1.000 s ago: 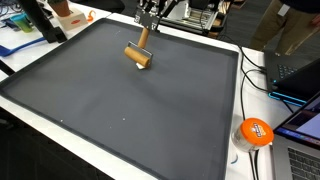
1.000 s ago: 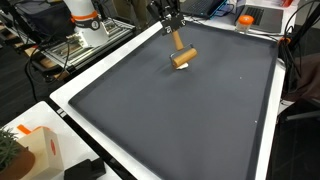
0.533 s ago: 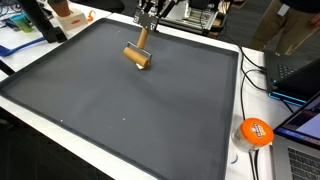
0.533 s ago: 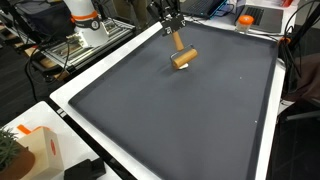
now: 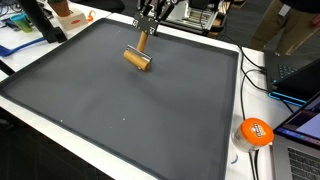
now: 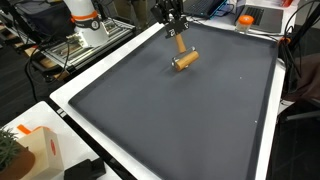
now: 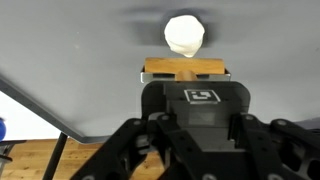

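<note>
Grip: clamping shut with the gripper (image 5: 146, 22) on the top of the handle of the wooden roller (image 5: 139, 55), jaws pressing it from both sides; gripping nothing else.
Position: holding the wooden roller head-down and slightly slanted over the far part of the black mat (image 5: 120, 110), close to the white table edge (image 5: 200, 37); casting a shadow just beside the head, though not showing clearly whether the head is clearing the mat or grazing it.
Wrist view: looking straight down past the fingers (image 7: 150, 100) at the wooden handle and a pale, overexposed round lump on the mat beyond it.
Step, judging by the pose: working the roller on the pale lump rather than grasping or releasing it.
Next move, as a judgement: calling for a firm hold and slow travel, the heavy head being liable to swing or twist in the pinch; needing enough downward pressure to flatten the lump.
Surroundings: sitting well apart, an orange-lidded jar (image 5: 254, 131) and a laptop (image 5: 300, 62) off the mat.
</note>
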Controlling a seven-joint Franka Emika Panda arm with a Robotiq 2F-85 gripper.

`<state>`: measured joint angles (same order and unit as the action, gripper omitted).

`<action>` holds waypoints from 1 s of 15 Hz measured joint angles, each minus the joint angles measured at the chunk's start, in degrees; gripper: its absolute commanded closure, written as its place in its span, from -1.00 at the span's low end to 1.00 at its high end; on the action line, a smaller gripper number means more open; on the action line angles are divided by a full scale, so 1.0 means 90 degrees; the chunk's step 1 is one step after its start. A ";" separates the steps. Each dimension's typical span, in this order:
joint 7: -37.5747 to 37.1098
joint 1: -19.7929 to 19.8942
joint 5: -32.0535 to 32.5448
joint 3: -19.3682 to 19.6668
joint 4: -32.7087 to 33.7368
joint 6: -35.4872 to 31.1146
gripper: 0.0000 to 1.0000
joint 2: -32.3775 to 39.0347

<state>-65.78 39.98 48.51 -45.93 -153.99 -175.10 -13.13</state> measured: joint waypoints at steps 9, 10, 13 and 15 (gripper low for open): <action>0.1636 -0.0865 -0.1604 0.0378 0.0483 0.0927 0.57 0.0442; 0.1852 -0.0994 -0.1853 0.0446 0.0519 0.1011 0.57 0.0424; 0.2460 -0.1334 -0.2533 0.0668 0.0670 0.1353 0.57 0.0298; 0.2860 -0.1532 -0.2949 0.0839 0.0792 0.1745 0.57 0.0146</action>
<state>-40.05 26.19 21.97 -38.37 -146.86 -159.39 -11.81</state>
